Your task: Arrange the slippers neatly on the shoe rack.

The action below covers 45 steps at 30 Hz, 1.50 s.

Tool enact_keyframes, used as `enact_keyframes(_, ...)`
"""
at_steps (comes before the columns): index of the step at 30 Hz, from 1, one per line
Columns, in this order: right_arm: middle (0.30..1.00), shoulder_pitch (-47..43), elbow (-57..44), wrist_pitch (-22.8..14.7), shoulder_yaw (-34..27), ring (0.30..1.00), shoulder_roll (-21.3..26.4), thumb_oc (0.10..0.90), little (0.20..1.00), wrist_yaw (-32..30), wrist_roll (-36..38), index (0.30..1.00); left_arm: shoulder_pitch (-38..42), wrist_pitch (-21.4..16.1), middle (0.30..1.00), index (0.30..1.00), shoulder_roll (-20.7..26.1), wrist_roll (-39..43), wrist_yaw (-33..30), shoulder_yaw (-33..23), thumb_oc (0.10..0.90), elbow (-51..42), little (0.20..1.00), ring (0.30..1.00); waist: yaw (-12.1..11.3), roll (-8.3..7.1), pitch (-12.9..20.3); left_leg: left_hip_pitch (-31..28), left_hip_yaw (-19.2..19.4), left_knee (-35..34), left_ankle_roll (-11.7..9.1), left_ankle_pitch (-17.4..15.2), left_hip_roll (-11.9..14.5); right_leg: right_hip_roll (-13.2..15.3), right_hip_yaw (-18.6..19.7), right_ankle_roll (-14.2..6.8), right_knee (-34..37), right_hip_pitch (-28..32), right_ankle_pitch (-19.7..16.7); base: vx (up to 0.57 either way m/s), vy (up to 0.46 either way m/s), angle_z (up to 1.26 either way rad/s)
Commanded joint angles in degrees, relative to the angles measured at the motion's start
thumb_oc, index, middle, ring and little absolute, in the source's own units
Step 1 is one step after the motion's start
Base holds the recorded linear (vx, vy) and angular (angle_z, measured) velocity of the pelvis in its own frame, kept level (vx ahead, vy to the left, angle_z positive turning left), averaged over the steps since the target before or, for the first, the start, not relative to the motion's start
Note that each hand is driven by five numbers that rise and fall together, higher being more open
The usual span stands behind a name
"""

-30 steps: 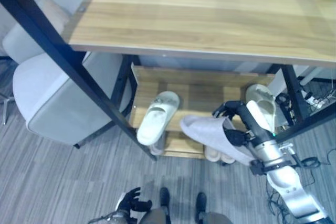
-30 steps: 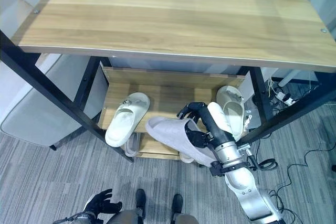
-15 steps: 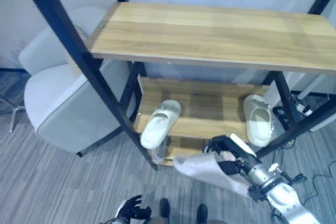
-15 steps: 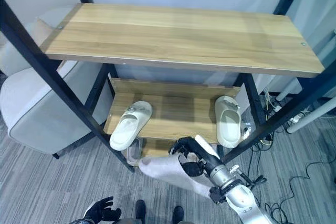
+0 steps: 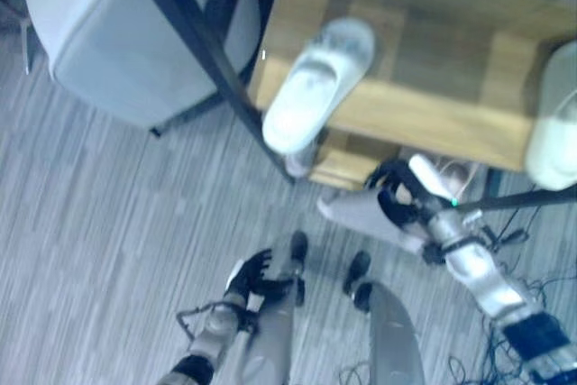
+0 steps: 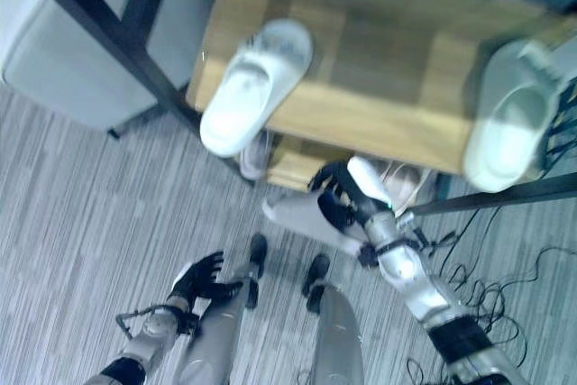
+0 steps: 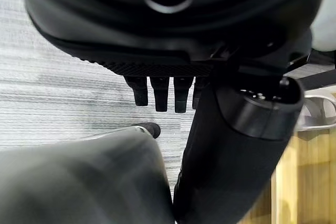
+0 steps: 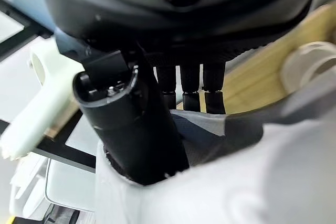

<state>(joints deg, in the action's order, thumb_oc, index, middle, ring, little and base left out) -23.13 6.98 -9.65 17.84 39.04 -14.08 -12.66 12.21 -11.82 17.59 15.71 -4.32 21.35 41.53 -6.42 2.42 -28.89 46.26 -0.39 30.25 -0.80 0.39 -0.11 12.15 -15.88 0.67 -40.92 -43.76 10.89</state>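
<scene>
The right hand [image 6: 341, 202], at four o'clock, curls fingers and thumb around a pale grey fabric slipper [image 6: 302, 217]. The left hand [image 6: 200, 279] hangs at seven o'clock, fingers relaxed.

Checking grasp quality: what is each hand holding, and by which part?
The right hand pinches the grey slipper at its opening edge. The left hand holds nothing.

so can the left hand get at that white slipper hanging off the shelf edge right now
Probably not as it stands. The left hand hangs low by the floor, open and well short of the white slipper on the shelf, with a black rack post slanting nearby.
</scene>
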Motion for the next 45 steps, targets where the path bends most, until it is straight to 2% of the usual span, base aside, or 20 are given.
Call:
enact_keyframes(1,0.3,-5.12,-7.02,-3.27,-3.35,0.3,1.72,0.4,0.3,-11.08,-3.54,0.3,-4.62,-0.91,0.9,0.9,0.24,3.2,-3.17,2.9,0.8,-2.9,0.9,0.9,0.5,0.94,3.53,9.97,-3.39,13.87,-2.15,-9.26,3.22,3.68,1.12,-4.68,-6.96,-10.04,4.21,-0.16,0.091,0.09)
enact_keyframes(5,0.3,-11.51,-5.61,-2.46,-3.11,0.3,4.06,0.4,0.3,-15.86,-7.21,0.3,-4.26,-2.15,0.9,0.9,2.3,4.5,-4.83,2.19,0.8,-9.11,0.9,0.9,-0.03,1.53,2.97,22.0,-3.82,26.62,-1.12,-13.46,3.02,5.67,4.32,-2.47,-18.29,-20.85,8.45,-0.03,0.034,-0.06)
enact_keyframes(6,0.3,-11.7,-5.49,-2.47,-2.96,0.3,4.05,0.4,0.3,-15.93,-7.22,0.3,-4.29,-2.06,0.9,0.9,2.3,4.51,-4.84,2.1,0.8,-9.23,0.9,0.9,0.0,1.46,3.25,22.64,-3.77,27.16,-1.11,-13.73,3.01,5.73,4.49,-2.47,-18.84,-21.53,8.73,0.06,0.014,-0.07)
enact_keyframes(7,0.3,-13.99,-5.32,-1.91,-3.62,0.3,5.51,0.4,0.3,-17.26,-8.11,0.3,-4.29,-2.83,0.9,0.9,3.58,5.49,-5.68,1.6,0.8,-12.11,0.9,0.9,-0.19,1.85,2.75,26.54,-4.12,31.77,-0.57,-15.81,2.32,6.68,5.4,-1.91,-24.24,-25.99,10.56,0.08,-0.007,-0.04)
enact_keyframes(11,0.3,-17.8,-5.13,-0.35,-3.76,0.3,7.69,0.4,0.3,-19.09,-10.68,0.3,-5.43,-3.64,0.9,0.9,5.75,6.97,-6.9,0.58,0.8,-17.29,0.9,0.9,-0.17,1.88,3.05,35.38,-3.84,42.81,-0.41,-20.12,1.45,8.46,7.6,-1.04,-36.15,-35.7,15.05,0.12,0.005,0.06)
enact_keyframes(15,0.3,-23.88,-4.37,2.16,-1.71,0.3,9.56,0.4,0.3,-20.53,-12.66,0.3,-6.26,-3.89,0.9,0.9,8.0,8.02,-8.53,0.31,0.8,-21.11,0.9,0.9,-0.37,2.18,2.04,42.18,-4.14,53.99,-0.17,-24.32,1.4,10.02,9.52,-0.89,-46.82,-42.74,18.51,0.14,0.011,0.05)
enact_keyframes(16,0.3,-24.17,-4.26,2.21,-1.5,0.3,9.56,0.4,0.3,-20.56,-12.64,0.3,-6.25,-3.83,0.9,0.9,7.97,8.03,-8.56,0.2,0.8,-21.18,0.9,0.9,-0.29,2.13,2.09,42.58,-4.08,54.46,-0.17,-24.57,1.4,10.05,9.72,-0.92,-47.3,-43.2,18.74,0.14,0.008,0.01)
enact_keyframes(17,0.3,-28.42,-3.93,2.99,-0.01,0.3,10.49,0.4,0.3,-21.28,-12.95,0.3,-6.15,-4.03,0.9,0.9,9.43,8.2,-9.44,0.8,0.8,-22.94,0.9,0.9,-0.57,2.15,0.61,43.69,-3.61,59.27,-0.14,-26.86,1.33,10.59,11.13,-0.85,-51.88,-45.17,20.2,0.13,-0.005,-0.01)
enact_keyframes(18,0.3,-30.65,-3.56,3.35,1.0,0.3,10.56,0.4,0.3,-21.43,-12.46,0.3,-6.04,-4.16,0.9,0.9,10.16,8.15,-9.79,0.97,0.8,-23.62,0.9,0.9,-0.39,1.97,-0.81,43.69,-3.15,61.61,-0.04,-28.12,1.37,10.69,12.14,-0.78,-54.6,-45.59,21.1,0.13,-0.006,-0.02)
enact_keyframes(21,0.3,-33.74,-2.84,3.58,3.35,0.3,10.23,0.4,0.3,-22.1,-11.78,0.3,-6.94,-4.23,0.9,0.9,11.31,8.18,-10.48,1.28,0.8,-25.02,0.9,0.9,-0.35,1.61,-0.9,43.69,-2.38,64.99,-0.02,-30.55,1.72,10.54,14.02,-0.22,-58.38,-46.16,23.15,0.12,-0.021,0.04)
enact_keyframes(22,0.3,-36.68,-1.79,4.31,5.57,0.3,10.52,0.4,0.3,-22.2,-11.56,0.3,-7.72,-4.41,0.9,0.9,12.3,8.55,-11.16,1.57,0.8,-25.24,0.9,0.9,-0.94,1.37,-0.9,43.69,-2.33,67.81,-0.14,-32.61,1.89,10.51,15.03,-0.03,-60.93,-46.19,24.57,0.12,-0.01,0.01)
enact_keyframes(28,0.3,-43.13,3.17,5.86,9.93,0.3,9.21,0.4,0.3,-24.36,-10.47,0.3,-10.05,-4.63,0.9,0.9,13.81,8.82,-12.6,2.84,0.8,-25.32,0.9,0.9,-2.27,1.25,-0.9,43.69,-3.01,73.68,-0.46,-36.55,2.32,10.15,17.33,0.06,-67.67,-46.2,27.29,0.09,0.002,-0.02)
enact_keyframes(32,0.3,-45.08,5.72,7.19,12.08,0.3,9.17,0.4,0.3,-25.17,-11.73,0.3,-10.31,-4.71,0.9,0.9,14.02,9.12,-12.47,3.72,0.8,-24.93,0.9,0.9,-2.7,1.09,-0.9,43.69,-3.56,76.53,-0.83,-38.46,2.29,10.43,18.34,0.03,-70.9,-46.2,29.0,0.07,-0.014,-0.05)
enact_keyframes(33,0.3,-45.5,6.92,8.57,12.24,0.3,8.69,0.4,0.3,-26.15,-13.19,0.3,-10.53,-4.92,0.9,0.9,14.01,9.13,-12.86,4.28,0.8,-24.82,0.9,0.9,-2.77,0.86,-0.9,43.69,-3.7,78.52,-1.14,-39.68,2.0,10.62,19.11,-0.02,-73.08,-46.2,30.01,0.07,-0.02,-0.04)
enact_keyframes(38,0.3,-45.85,8.53,10.73,12.21,0.3,7.38,0.4,0.3,-27.78,-15.25,0.3,-10.43,-4.95,0.9,0.9,14.09,8.98,-13.88,4.61,0.8,-24.73,0.9,0.9,-2.93,0.76,-0.9,43.69,-4.08,81.73,-1.52,-41.46,1.99,10.86,20.18,0.37,-76.46,-46.2,31.3,0.05,-0.004,0.0)
enact_keyframes(45,0.3,-48.28,15.79,13.89,14.6,0.3,1.9,0.4,0.3,-28.51,-15.02,0.3,-10.67,-5.19,0.9,0.9,14.42,9.74,-15.38,5.54,0.8,-24.64,0.9,0.9,-3.87,1.54,-0.9,43.69,-4.35,86.28,-2.0,-43.71,2.47,11.42,21.31,0.67,-81.43,-46.2,32.21,0.01,0.003,0.01)
